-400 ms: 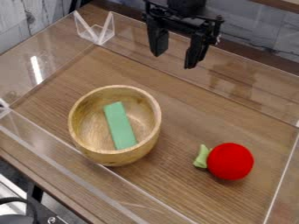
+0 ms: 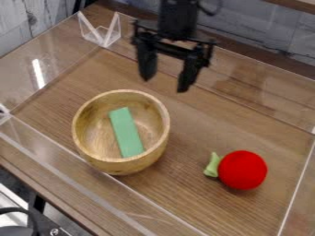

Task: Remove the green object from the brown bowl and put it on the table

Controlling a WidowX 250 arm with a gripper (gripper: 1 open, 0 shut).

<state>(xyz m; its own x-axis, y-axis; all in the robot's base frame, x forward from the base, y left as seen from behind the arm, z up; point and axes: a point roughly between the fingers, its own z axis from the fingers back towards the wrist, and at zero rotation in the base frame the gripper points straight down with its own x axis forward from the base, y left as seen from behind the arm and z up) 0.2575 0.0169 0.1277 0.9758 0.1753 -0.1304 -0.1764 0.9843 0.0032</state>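
Your gripper (image 2: 169, 76): spread wide, holding nothing; green block (image 2: 125, 132) lies toward 7 o'clock, long axis near 12–6

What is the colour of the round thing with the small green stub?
The ball is bright red; the camera view shows it best.

Lighting: even and bright over the worktop (image 2: 185, 189).
Shadows: soft, inside the bowl (image 2: 92, 110).
Blur: the black fingers (image 2: 165, 77) smear.
Detail: grainy, low resolution.
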